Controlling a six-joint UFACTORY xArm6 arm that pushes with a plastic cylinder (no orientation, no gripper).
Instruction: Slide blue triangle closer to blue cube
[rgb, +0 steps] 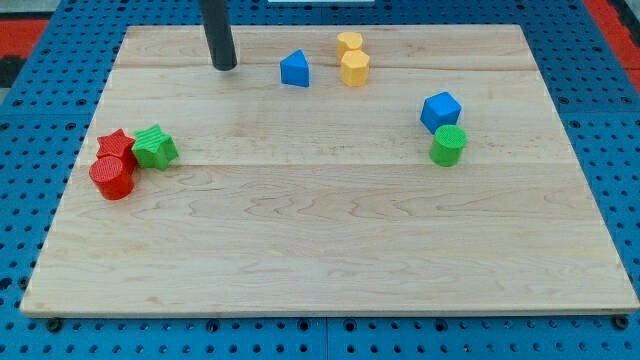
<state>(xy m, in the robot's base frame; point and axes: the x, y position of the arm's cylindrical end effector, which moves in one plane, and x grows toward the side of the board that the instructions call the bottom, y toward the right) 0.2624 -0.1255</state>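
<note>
here, a wooden board (330, 240) is seen lying on a blue pegboard (620, 120), which shows around its edges. the dark rod (216, 30) comes down from the view's top, and my tip (224, 66) is placed on the board near its top edge, left of centre. no fingers are carried by the rod, so nothing is gripped; only the bare tip is set on the wood. the blue triangle (294, 69) is found to the right of the tip, near it but apart, with bare wood showing between them. the blue cube (440, 109) is set well apart from the triangle, further to the view's right and lower. a green cylinder (448, 145) is seen just below the cube, touching it or nearly so. two yellow blocks (352, 58) are stacked close together just right of the triangle, their shapes hard to make out. at the view's left, a red cylinder (112, 177), a red star (114, 145) and a green star (153, 147) are clustered together
</note>
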